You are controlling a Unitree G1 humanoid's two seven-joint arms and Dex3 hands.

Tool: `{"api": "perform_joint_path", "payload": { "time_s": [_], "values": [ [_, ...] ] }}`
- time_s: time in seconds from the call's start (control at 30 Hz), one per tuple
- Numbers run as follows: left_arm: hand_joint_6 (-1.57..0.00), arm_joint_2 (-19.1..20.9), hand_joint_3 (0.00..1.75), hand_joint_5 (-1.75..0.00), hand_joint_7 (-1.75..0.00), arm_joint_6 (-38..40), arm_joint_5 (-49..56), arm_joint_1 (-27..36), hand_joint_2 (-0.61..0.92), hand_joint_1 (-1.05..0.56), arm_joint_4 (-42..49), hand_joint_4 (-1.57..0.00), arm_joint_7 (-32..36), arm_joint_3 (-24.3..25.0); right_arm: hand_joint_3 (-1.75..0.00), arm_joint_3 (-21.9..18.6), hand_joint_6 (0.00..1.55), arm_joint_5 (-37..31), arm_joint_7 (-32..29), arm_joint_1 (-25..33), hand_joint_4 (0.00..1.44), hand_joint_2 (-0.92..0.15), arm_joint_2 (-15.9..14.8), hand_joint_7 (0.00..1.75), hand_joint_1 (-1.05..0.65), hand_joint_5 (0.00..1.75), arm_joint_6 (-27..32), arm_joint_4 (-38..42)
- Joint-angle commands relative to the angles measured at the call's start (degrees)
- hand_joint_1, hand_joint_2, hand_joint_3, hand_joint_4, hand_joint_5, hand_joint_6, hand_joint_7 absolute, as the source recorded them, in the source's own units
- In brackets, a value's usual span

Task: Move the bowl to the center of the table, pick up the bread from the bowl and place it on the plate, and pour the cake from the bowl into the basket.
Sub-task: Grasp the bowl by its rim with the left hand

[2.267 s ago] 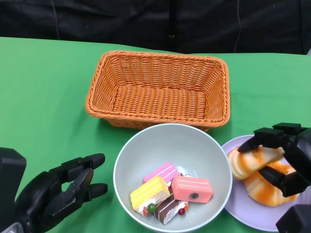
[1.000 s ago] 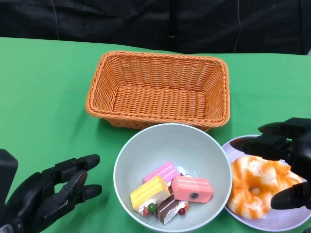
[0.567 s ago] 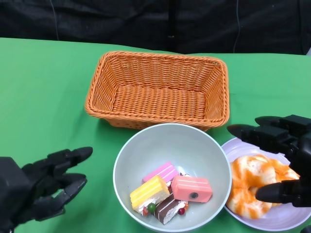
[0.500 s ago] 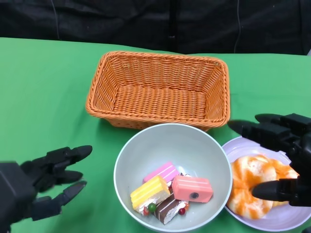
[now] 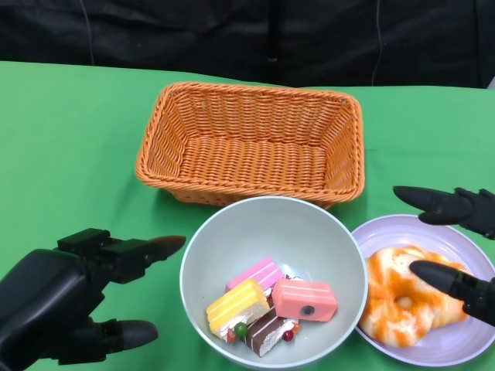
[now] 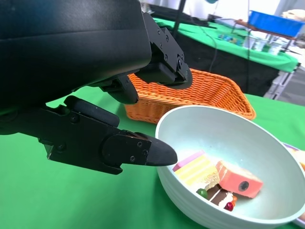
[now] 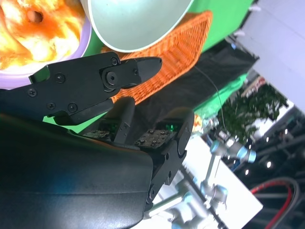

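Woven wicker basket (image 5: 251, 143), smooth bowl (image 5: 232, 236)

Bowl (image 5: 274, 232) between basket (image 5: 251, 143) behind, plate (image 5: 448, 344) right.

Orange woven basket (image 5: 251, 143), pale grey-green bowl (image 5: 232, 239), lilac plate (image 5: 456, 346), orange-white marbled bread (image 5: 398, 305), pink, yellow, brown cake pieces (image 5: 271, 305), green table (image 5: 69, 154), black hands.

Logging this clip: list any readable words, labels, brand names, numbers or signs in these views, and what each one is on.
None can be read in any view.
The basket, bowl, plate and cake pieces carry no lettering.
Both robot hands, left and right, show only bare black shells and screws.
Background clutter in the wrist views is too blurred to show any text.
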Motion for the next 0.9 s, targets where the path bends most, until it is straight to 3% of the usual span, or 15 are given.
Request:
{"api": "perform_joint_path", "payload": {
  "time_s": [0.03,0.07,0.17,0.27,0.4,0.53,0.73,0.9],
  "values": [
    [-0.52,0.97,0.06,-0.55,-0.05,-7.18,5.65,-1.8,0.91,-0.46,2.58,-0.33,5.03,-0.56,-0.97,-0.6,0.65,9.92,-1.77,1.71,0.54,-0.56,4.64,0.86,0.03,1.32,-4.33,1.47],
    [-0.53,1.09,0.04,-0.55,-0.05,-9.79,8.58,-2.66,0.9,-0.47,3.69,-0.33,7.27,-1.03,-1.17,-0.53,0.66,13.41,-1.83,2.43,0.6,-0.51,6.12,1.04,0.05,1.42,-5.71,1.86],
    [-0.55,1.02,0.02,-0.54,-0.05,-14.79,14.22,-4.48,0.88,-0.46,6.41,-0.31,12.02,-1.99,-1.18,-0.54,0.73,17.56,-1.7,3.56,0.74,-0.55,8.22,1.23,0.02,1.51,-8.72,2.93],
    [-0.56,1.25,0.0,-0.58,-0.04,-19.25,19.71,-6.62,0.84,-0.42,9.16,-0.3,16.99,-3.43,-1.15,-0.6,0.79,17.28,-2.35,4.7,0.86,-0.58,9.55,1.32,-0.01,1.56,-10.97,3.87],
    [-0.6,2.23,0.0,-0.68,-0.04,-24.13,28.87,-10.97,0.81,-0.37,14.21,-0.31,26.0,-5.94,-1.34,-0.07,0.78,15.85,-3.48,6.06,0.92,-0.5,10.78,1.58,0.0,1.73,-11.66,4.21],
    [-0.64,4.1,0.03,-0.74,-0.05,-24.91,37.94,-16.87,0.86,-0.4,19.56,-0.31,33.68,-9.45,-1.4,1.02,0.74,16.14,-3.86,6.69,0.89,-0.46,11.82,1.63,0.01,1.75,-11.73,4.43],
    [-0.69,6.54,0.04,-0.77,-0.06,-22.92,42.12,-21.16,0.91,-0.45,22.34,-0.28,36.21,-13.35,-1.37,1.76,0.71,16.01,-3.92,6.97,0.89,-0.48,12.15,1.63,0.02,1.75,-12.99,5.0],
    [-0.71,8.09,0.0,-0.73,-0.04,-17.78,51.53,-28.44,0.87,-0.49,26.95,-0.33,41.47,-19.06,-1.39,2.21,0.7,16.49,-3.51,7.51,0.9,-0.49,12.12,1.62,0.03,1.75,-13.95,5.1]
  ]
}}
